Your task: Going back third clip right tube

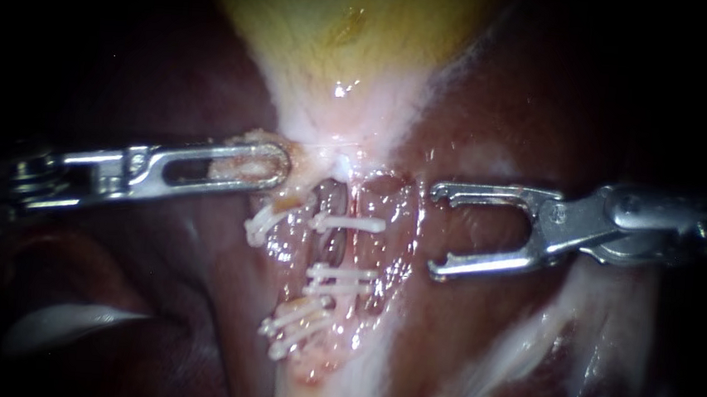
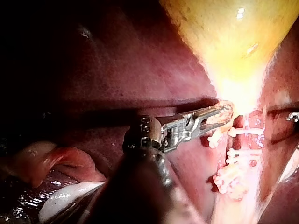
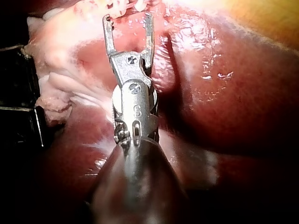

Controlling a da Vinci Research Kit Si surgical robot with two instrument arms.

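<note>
Now my right instrument [image 1: 436, 231] is hanging wide open, empty, beside the clips [image 1: 340, 272]; left instrument [image 1: 277, 164] is clamping the gallbladder [image 1: 341, 23] neck, likely for tension.

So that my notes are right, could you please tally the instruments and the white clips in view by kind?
Instruments: 2, the left instrument with jaws shut on gallbladder tissue, the right instrument with jaws open.
White clips: 6
Total: 8
</note>
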